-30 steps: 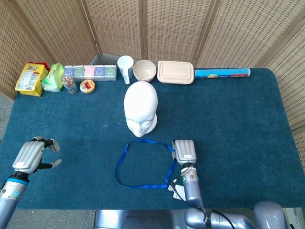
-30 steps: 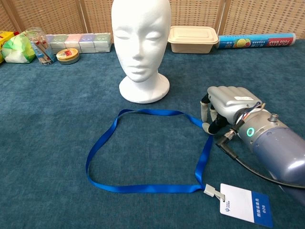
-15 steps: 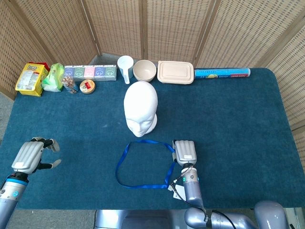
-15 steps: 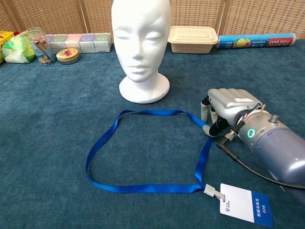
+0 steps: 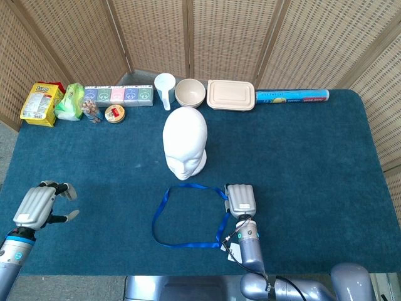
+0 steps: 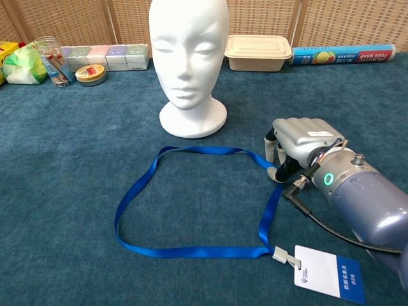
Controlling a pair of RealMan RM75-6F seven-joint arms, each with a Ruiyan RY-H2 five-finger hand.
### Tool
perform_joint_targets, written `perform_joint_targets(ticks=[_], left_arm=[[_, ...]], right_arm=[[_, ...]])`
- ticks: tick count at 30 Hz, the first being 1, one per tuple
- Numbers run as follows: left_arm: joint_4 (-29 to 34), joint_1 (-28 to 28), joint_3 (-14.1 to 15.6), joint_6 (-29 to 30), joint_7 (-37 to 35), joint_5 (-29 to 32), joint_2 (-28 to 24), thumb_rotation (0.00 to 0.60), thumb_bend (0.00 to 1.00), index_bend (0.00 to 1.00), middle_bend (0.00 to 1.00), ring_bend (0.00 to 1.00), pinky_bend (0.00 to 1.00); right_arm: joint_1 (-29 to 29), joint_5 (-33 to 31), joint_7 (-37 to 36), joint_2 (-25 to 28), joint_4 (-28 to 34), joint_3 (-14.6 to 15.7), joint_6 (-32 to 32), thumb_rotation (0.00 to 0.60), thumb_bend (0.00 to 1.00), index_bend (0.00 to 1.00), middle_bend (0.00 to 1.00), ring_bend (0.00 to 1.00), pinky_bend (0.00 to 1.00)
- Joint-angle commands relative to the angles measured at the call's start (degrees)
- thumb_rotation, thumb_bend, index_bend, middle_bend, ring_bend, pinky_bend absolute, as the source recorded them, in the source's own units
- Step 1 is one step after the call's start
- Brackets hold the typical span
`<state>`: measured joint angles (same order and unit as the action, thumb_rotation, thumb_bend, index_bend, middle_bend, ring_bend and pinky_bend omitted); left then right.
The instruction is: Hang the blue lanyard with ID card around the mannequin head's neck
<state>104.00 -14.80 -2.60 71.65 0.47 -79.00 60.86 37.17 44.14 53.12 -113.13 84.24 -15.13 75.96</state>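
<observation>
While the right hand (image 6: pixel 305 141) curls, its fingers (image 6: pixel 275 145) touch the blue lanyard (image 6: pixel 191 150); grip unclear.

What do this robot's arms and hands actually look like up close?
Both hands, right hand and left hand, have ribbed silver-grey backs and jointed fingers with dark gaps. The wrists are smooth grey-blue cylinders. The right wrist carries a glowing green ring light, thin coloured wires and a black cable.
</observation>
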Motion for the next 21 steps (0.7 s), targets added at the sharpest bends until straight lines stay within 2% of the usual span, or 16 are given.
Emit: perform_joint_targets(ticks=[1, 12, 21], left_arm=[[-0.1, 0.06, 0.04, 0.01, -0.23, -0.02, -0.02, 0.6, 0.2, 0.5, 0.54, 0.46, 0.29], [-0.42, 0.33, 0.21, 0.15, -1.23, -0.42, -0.15, 0.6, 0.2, 0.5, 0.54, 0.46, 0.29], [-0.87, 0.21, 0.22, -0.28, -1.43, -0.19, 0.33, 0.6, 0.2, 0.5, 0.54, 0.46, 0.29]], right_arm=[[0.29, -0.23, 0.53, -0.18, -0.19, -0.08, -0.06, 0.565, 0.43, 0.52, 0.68, 0.94, 1.0], [0.9, -0.52, 1.1, -0.45, 0.48, -0.7, 0.39, 0.567, 0.44, 0.57, 0.7, 0.95, 1.0], [-0.2, 1.9, -0.34, 1.78, 5.05, -0.13, 2.52, 0.568, 0.46, 0.59, 0.72, 0.96, 1.0]])
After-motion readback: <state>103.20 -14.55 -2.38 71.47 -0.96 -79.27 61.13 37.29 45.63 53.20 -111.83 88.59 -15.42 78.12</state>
